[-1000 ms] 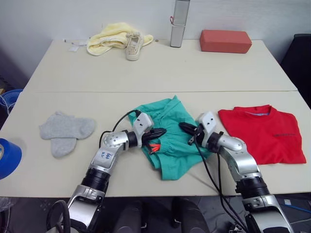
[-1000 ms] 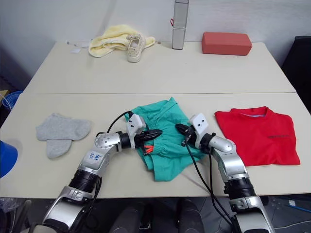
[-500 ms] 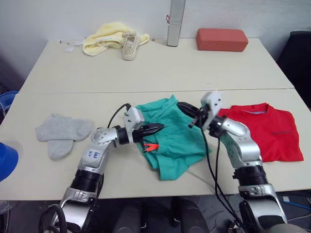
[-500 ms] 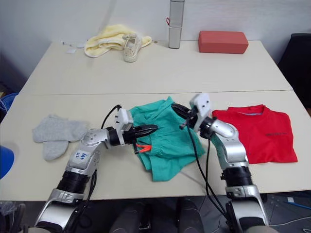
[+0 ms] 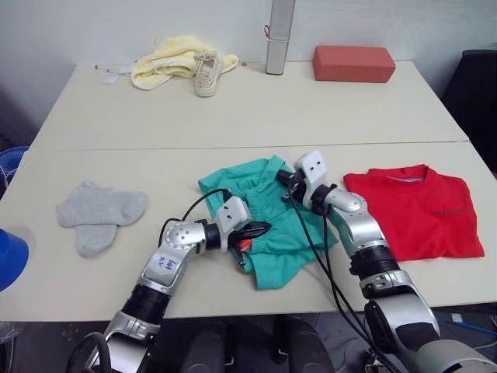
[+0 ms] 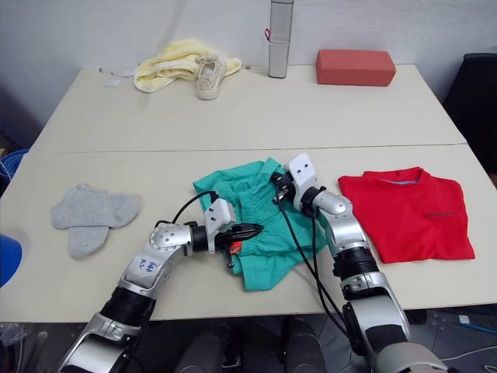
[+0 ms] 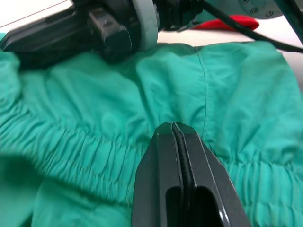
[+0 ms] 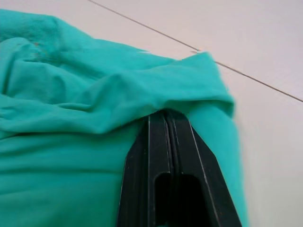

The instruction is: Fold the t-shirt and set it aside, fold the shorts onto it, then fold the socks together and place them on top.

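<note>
The teal shorts lie crumpled at the middle of the near table, with the coral drawstring showing at their left side. My left gripper is shut, its tips pressed into the gathered waistband. At the shorts' far edge my right gripper is also shut, its tips tucked under a raised fold of the teal fabric. To the right the red t-shirt lies flat and folded. Far to the left, the grey socks rest apart from both grippers.
At the back of the far table are a pale yellow cloth, a beige sneaker, a grey upright cylinder and a red block. A blue object sits at the left table edge. Black cables trail over the shorts' right side.
My right gripper rose slightly and moved along the shorts to their far edge, still shut. The left gripper shifted right onto the waistband, still shut. The camera tilted slightly.
</note>
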{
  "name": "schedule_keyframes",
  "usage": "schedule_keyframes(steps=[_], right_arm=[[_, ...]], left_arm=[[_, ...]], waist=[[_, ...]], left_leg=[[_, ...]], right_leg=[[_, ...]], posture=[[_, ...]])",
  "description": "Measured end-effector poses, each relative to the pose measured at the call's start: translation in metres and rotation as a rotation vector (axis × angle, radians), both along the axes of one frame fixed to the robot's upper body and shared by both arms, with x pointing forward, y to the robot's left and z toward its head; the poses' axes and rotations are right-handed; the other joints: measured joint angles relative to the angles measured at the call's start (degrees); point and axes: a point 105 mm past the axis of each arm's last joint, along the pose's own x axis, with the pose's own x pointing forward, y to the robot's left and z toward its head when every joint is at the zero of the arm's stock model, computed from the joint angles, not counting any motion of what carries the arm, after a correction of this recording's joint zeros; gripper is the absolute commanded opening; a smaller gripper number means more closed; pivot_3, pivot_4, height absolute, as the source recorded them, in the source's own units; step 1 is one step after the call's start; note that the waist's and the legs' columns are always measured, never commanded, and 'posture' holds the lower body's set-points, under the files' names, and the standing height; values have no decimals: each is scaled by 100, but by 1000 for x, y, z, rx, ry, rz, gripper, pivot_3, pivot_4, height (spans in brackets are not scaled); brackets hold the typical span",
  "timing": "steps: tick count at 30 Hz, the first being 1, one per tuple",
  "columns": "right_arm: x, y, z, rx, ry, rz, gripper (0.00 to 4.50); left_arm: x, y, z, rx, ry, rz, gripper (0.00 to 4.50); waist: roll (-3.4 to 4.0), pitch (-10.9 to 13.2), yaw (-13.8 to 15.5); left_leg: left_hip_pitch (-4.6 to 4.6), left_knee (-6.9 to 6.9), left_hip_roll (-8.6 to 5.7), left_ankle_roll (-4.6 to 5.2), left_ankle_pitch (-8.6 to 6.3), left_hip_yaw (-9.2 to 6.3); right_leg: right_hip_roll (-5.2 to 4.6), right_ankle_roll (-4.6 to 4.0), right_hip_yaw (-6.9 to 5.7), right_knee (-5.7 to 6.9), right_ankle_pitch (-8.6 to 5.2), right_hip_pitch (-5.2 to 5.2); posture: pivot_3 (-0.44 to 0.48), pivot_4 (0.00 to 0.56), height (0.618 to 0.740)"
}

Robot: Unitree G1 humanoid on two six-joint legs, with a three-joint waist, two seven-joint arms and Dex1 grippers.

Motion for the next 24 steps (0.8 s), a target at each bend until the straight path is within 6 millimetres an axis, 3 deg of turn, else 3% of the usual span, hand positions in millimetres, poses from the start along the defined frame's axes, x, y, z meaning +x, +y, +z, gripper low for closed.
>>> schedule_keyframes(steps=[4,6,10,12,15,16,19,20,23,24], right_arm=[[-7,-13,12,123,-1,24,0],[-21,-16,22,219,60,118,357],[-50,-30,38,202,204,318,1592],[-43,-55,38,164,314,258,2249],[-35,-86,32,153,445,168,3275],[-35,-88,31,154,457,164,3318],[-36,-80,4,129,666,201,4117],[-35,-79,5,135,687,223,4416],[-33,-73,6,105,736,265,4500],[-33,-70,5,85,737,279,4500]], left_arm=[[-1,9,1,-49,12,25,43],[-2,13,7,-100,7,15,0],[-4,32,47,-242,-165,-13,910],[-18,48,68,-245,-223,-98,1517],[-34,70,72,-190,-194,-166,2446],[-34,70,73,-190,-188,-171,2486],[-45,66,80,-209,-139,-228,3269],[-47,70,81,-205,-133,-223,3540],[-51,74,78,-187,-103,-211,4470],[-53,76,74,-182,-87,-207,4492]], waist=[[0,0,-33],[6,4,-54],[8,5,-56],[8,5,-75],[11,4,-81],[12,4,-81],[11,5,-74],[12,5,-73],[6,1,-83],[6,1,-94]], left_leg=[[-1,-3,1,-1,0,-3],[-10,-4,2,0,0,-7],[-17,-3,2,1,-1,-13],[-14,-5,1,-2,-4,-11],[-8,-14,2,-7,-7,-9],[-9,-14,2,-7,-6,-9],[-16,-9,2,-1,-2,-7],[-14,-8,2,-1,-3,-6],[-8,-8,3,-3,-4,-9],[-6,-9,3,-4,-4,-7]], right_leg=[[-1,0,0,0,0,-2],[-4,-1,-2,-2,0,-8],[-12,-1,-7,-13,0,-11],[-15,-3,-6,-19,-1,-11],[-14,-15,-8,-23,-8,-13],[-13,-15,-8,-22,-8,-14],[-9,-10,-12,-13,-6,-12],[-8,-10,-11,-14,-6,-9],[-5,-10,-12,-14,-6,-3],[-4,-10,-10,-14,-6,-4]], posture=[[0,150,740],[0,150,740],[0,150,740],[0,150,740],[0,150,740],[0,150,740],[0,150,740],[0,150,740],[0,150,740],[0,150,740]])
